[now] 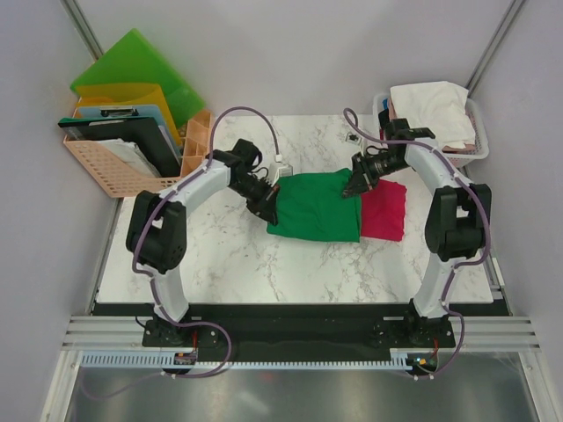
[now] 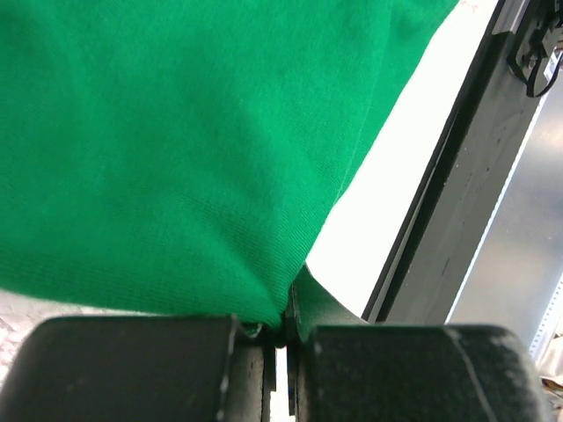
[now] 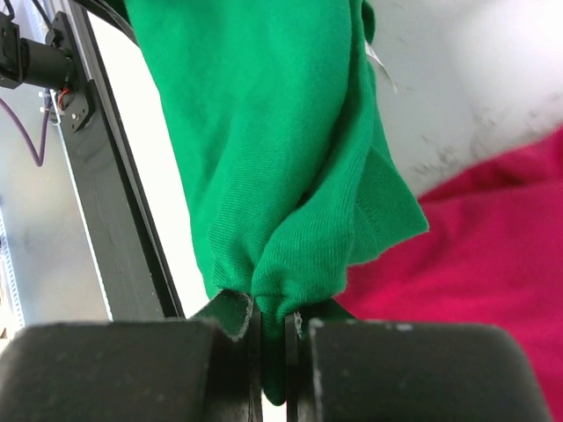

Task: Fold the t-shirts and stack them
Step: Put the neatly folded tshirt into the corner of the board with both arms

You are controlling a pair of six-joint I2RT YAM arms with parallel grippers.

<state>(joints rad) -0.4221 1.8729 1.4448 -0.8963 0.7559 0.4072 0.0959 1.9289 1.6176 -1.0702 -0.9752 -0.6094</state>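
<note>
A deep green t-shirt is held up folded over the middle of the marble table, stretched between both arms. My left gripper is shut on its left edge; the left wrist view shows green cloth pinched between the jaws of that gripper. My right gripper is shut on the shirt's upper right corner, where bunched green fabric runs down into the jaws of the gripper. A magenta-red t-shirt lies folded just right of the green one, partly under its edge, and fills the right of the right wrist view.
A white basket at the back right holds white and pale pink cloth. An orange basket with folders and a clipboard stands at the back left. The small white object behind the green shirt is my left wrist camera. The table's front edge runs before the arm bases.
</note>
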